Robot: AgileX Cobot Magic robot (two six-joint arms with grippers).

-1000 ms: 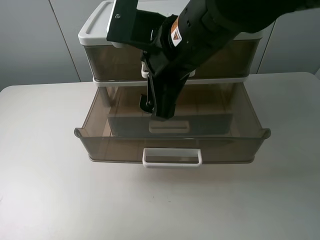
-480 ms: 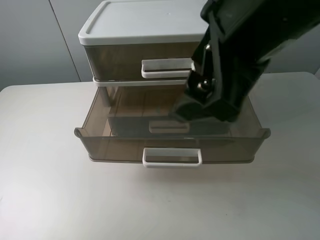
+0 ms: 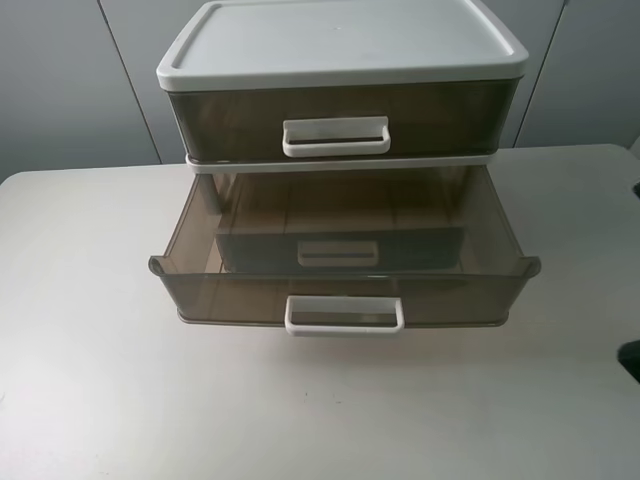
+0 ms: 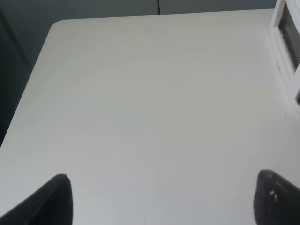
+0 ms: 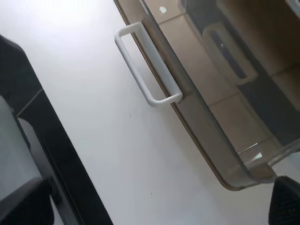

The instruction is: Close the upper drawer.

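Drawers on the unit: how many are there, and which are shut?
2. The upper drawer sits pushed in under the white top. The lower drawer is pulled out toward the camera. None appears hidden.

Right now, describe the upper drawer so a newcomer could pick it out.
On the white table stands a white-topped drawer unit with two smoky translucent drawers. The upper drawer sits directly under the lid, pushed in flush, while the lower drawer below juts out open.
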